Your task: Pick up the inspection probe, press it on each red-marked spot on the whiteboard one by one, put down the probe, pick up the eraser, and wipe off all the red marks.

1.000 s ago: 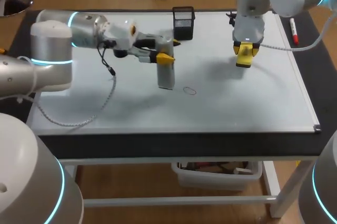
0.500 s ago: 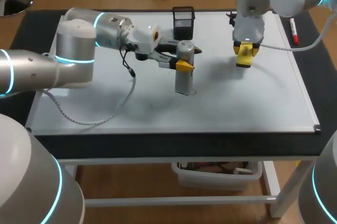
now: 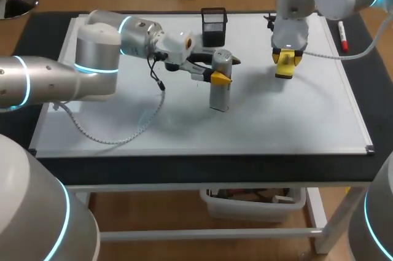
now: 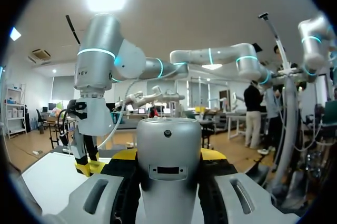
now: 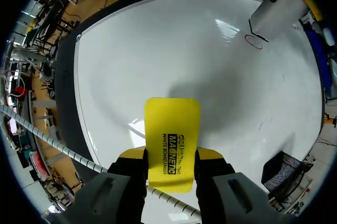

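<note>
Left hand (image 3: 222, 69) grips upright probe (image 3: 219, 96); right hand (image 5: 171, 156) holds eraser (image 5: 172, 121).

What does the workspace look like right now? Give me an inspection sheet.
Surface: whiteboard lying flat on the table, one red ring drawn on it.
Job's things: probe upright, its lower end at the red ring's edge; contact cannot be told. Eraser held above the board.
Clutter: black mesh holder at the far edge; marker by the right edge.
Grippers: left gripper shut on the probe; right gripper shut on the eraser.
Cables: left arm's cable loops over the board; right arm's cable hangs beside its wrist.
Surroundings: nothing seen reaching over the table.
</note>
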Action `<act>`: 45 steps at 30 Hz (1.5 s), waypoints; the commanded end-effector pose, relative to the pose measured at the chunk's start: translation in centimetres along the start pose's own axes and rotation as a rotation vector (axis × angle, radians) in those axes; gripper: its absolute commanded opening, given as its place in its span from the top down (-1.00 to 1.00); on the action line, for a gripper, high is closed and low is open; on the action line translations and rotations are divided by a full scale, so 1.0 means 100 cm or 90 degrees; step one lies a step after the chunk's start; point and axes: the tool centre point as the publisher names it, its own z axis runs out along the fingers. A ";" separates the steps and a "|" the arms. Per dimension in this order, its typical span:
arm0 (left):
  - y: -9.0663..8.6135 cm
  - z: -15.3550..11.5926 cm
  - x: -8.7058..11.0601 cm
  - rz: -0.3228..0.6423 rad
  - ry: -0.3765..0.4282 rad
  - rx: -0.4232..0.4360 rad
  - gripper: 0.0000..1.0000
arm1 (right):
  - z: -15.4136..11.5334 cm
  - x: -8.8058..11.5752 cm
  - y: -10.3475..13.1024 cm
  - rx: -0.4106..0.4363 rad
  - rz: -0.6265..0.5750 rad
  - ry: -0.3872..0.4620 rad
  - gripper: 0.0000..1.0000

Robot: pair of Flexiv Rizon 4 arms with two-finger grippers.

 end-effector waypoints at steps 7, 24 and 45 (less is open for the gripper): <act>0.013 -0.001 -0.015 -0.002 0.012 0.009 1.00 | -0.001 0.001 0.000 0.001 -0.001 0.001 1.00; 0.019 -0.001 -0.019 -0.012 0.014 0.003 1.00 | -0.001 0.001 0.000 0.001 -0.001 0.001 1.00; 0.020 -0.001 -0.017 -0.013 0.014 -0.011 1.00 | -0.001 0.001 0.000 0.001 -0.001 0.001 1.00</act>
